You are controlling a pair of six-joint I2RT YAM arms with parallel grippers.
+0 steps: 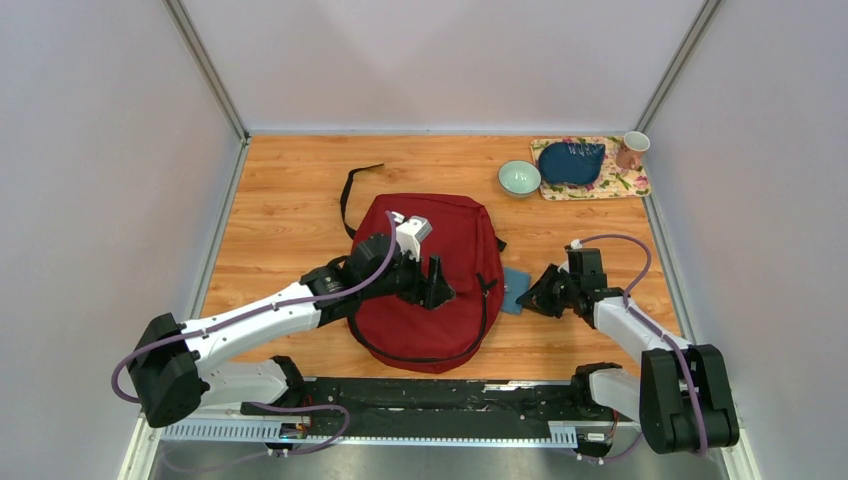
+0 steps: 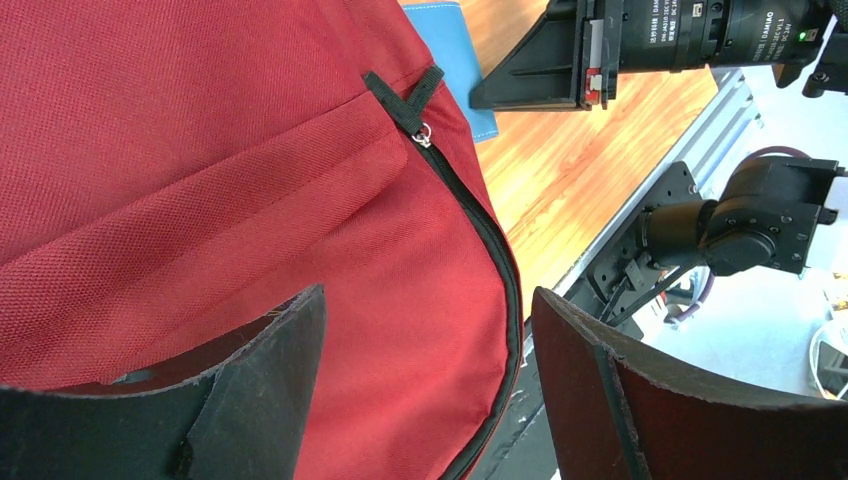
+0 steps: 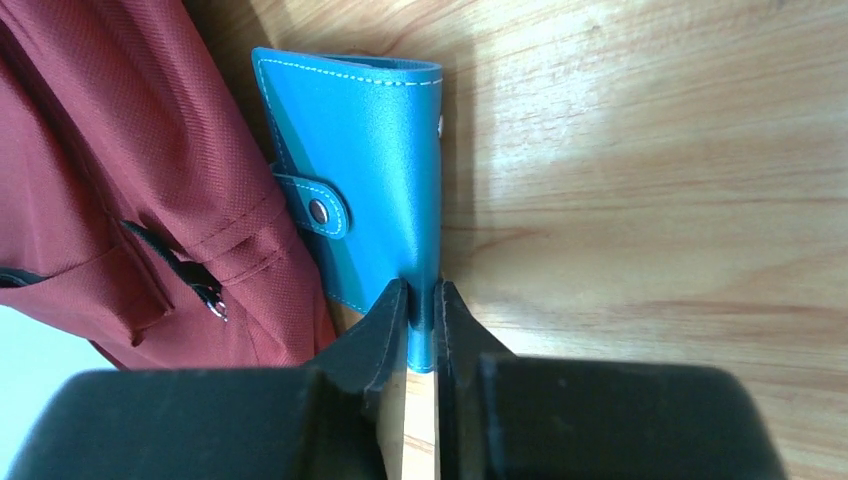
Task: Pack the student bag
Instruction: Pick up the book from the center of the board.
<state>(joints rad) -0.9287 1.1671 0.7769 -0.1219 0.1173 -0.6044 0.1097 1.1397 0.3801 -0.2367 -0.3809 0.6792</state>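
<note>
The dark red student bag (image 1: 430,280) lies flat in the middle of the table, its black zipper (image 2: 480,215) closed in the left wrist view. My left gripper (image 1: 437,283) hovers open over the bag's right part, its fingers (image 2: 270,360) spread above the red fabric (image 2: 200,150) with nothing between them. My right gripper (image 1: 535,293) is shut on the near edge of a small blue wallet (image 3: 365,170). The wallet (image 1: 514,289) sits beside the bag's right side (image 3: 120,150) and also shows in the left wrist view (image 2: 455,55).
At the back right a floral mat (image 1: 592,170) carries a dark blue pouch (image 1: 571,161) and a pink mug (image 1: 632,149). A pale green bowl (image 1: 519,178) stands left of it. A black bag strap (image 1: 350,195) trails toward the back left.
</note>
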